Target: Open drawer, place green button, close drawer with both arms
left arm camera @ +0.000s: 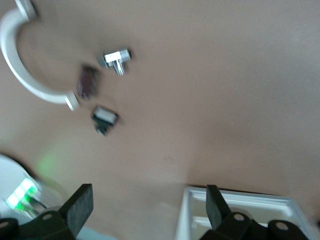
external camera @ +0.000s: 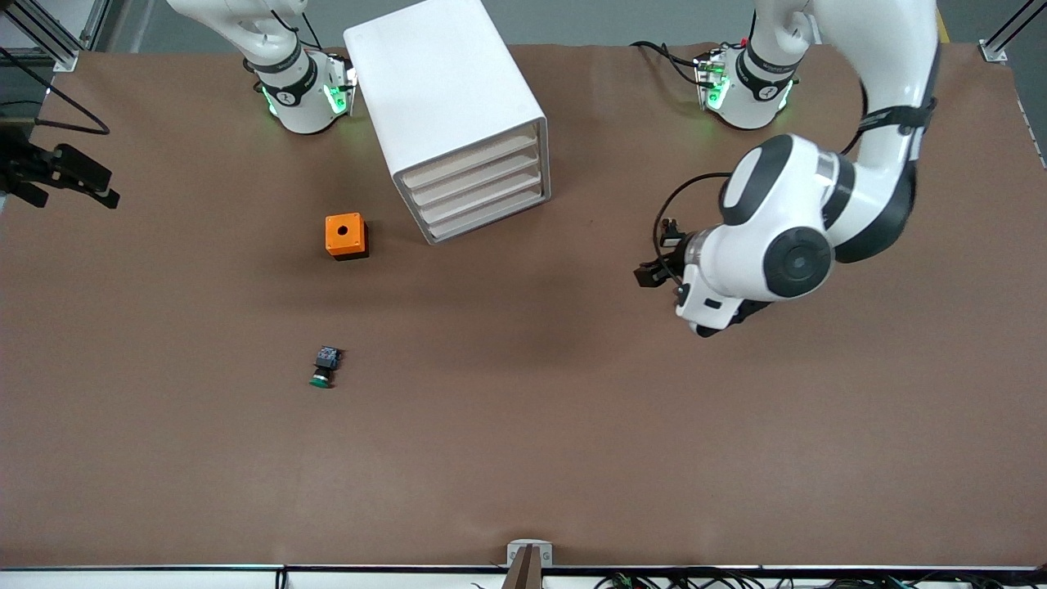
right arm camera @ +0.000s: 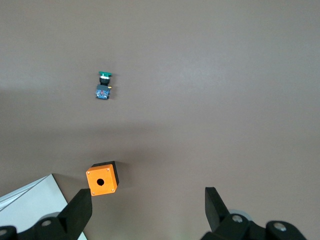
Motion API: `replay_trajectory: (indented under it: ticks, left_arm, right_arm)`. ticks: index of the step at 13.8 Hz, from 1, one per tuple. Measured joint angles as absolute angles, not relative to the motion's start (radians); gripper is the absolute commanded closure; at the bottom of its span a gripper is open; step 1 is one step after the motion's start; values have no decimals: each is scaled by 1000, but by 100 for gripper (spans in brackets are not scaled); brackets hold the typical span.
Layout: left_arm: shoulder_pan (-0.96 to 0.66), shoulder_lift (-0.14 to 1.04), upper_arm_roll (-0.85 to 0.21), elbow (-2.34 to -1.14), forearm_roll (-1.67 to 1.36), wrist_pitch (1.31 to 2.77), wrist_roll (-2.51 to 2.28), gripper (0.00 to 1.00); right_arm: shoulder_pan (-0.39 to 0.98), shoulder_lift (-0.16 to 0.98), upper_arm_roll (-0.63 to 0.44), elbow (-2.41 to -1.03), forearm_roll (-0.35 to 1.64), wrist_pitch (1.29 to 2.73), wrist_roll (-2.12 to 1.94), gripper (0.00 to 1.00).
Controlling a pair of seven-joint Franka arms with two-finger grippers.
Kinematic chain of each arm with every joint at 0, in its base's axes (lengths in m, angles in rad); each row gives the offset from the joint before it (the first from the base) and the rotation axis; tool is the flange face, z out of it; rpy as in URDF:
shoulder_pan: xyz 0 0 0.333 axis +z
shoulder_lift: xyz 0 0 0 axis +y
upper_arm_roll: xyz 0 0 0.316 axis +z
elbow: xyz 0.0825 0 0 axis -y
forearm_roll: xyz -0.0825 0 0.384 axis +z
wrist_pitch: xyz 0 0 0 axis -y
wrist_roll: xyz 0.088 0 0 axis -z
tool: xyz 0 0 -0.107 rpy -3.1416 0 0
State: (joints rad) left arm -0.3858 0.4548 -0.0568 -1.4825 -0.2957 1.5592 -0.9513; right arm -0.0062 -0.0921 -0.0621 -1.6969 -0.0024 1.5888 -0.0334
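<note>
The white cabinet (external camera: 446,98) stands near the robots' bases. All its drawers are shut, and the drawer (external camera: 489,216) is the lowest one. The button (external camera: 325,366), green cap on a black-and-blue body, lies on the table nearer the front camera than the orange box (external camera: 345,235). My left gripper (external camera: 652,274) hangs open and empty over bare table toward the left arm's end, beside the cabinet. In its wrist view the left gripper (left arm camera: 147,207) faces the cabinet's corner (left arm camera: 240,215). My right gripper (right arm camera: 147,210) is open and empty high over the table; the button (right arm camera: 104,86) and orange box (right arm camera: 102,180) lie below it.
The left wrist view shows a white curved piece (left arm camera: 22,70), a small metal part (left arm camera: 116,60), a dark block (left arm camera: 88,82) and a black button with a white face (left arm camera: 105,117) on the table. The black device (external camera: 57,173) at the right arm's end is my right gripper.
</note>
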Motion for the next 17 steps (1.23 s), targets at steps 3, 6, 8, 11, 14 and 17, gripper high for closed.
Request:
replay_trajectory:
  ticks: [3, 6, 8, 11, 14, 17]
  left_arm:
    - [-415, 542, -58, -1471, -408, 1559, -1216, 1]
    - [-441, 637, -61, -1443, -494, 1558, -1429, 1]
    - [-467, 697, -63, -1427, -543, 1557, -1550, 1]
    - [-502, 788, -64, -1419, -652, 1557, -1749, 1]
    - [-496, 871, -63, -1413, -784, 1557, -1878, 1]
    - [-495, 917, -63, -1410, -880, 1554, -1977, 6]
  right_arm:
    - [-8, -8, -64, -1690, -2, 1615, -33, 0]
    - [-10, 112, -69, -1671, -2, 1686, -33, 0]
    - [-4, 188, -67, -1659, -1, 1757, -22, 0]
    - [40, 273, -61, -1658, 3, 1850, 61, 0]
    - [98, 355, -59, -1695, 4, 2005, 162, 0]
    - [121, 426, -59, -1742, 4, 2137, 229, 0]
